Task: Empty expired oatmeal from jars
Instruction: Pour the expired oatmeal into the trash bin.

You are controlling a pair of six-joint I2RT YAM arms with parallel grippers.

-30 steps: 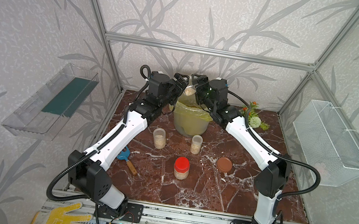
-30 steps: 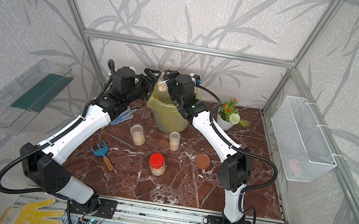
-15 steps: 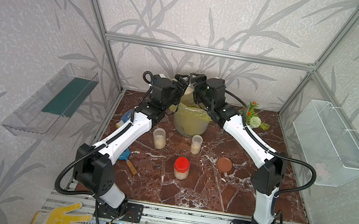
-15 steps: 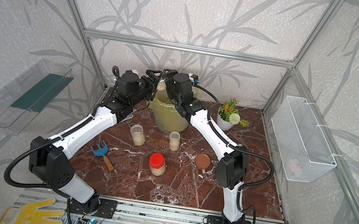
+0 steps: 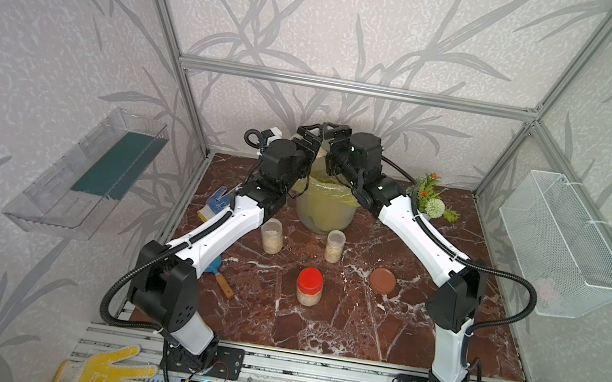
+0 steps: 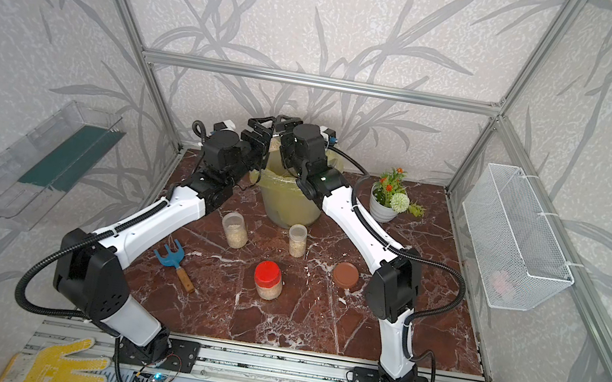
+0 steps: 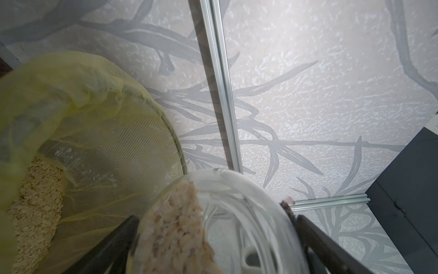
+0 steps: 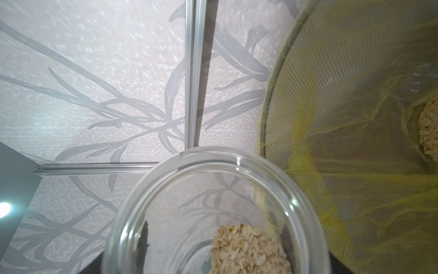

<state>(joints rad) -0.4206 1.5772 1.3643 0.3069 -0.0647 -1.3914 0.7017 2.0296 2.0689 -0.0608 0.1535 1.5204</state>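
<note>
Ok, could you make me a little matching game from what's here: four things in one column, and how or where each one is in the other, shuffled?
Things:
1. red-lidded jar
2. brown lid
3. bin
4. lidless jar

States:
A. lined with a yellow bag
B. held up off the table, near the bin's rim
C. standing closed on the table, oatmeal inside
D. lying flat on the table, on no jar

Pairs: 1-C, 2-D, 3-A, 4-B
</note>
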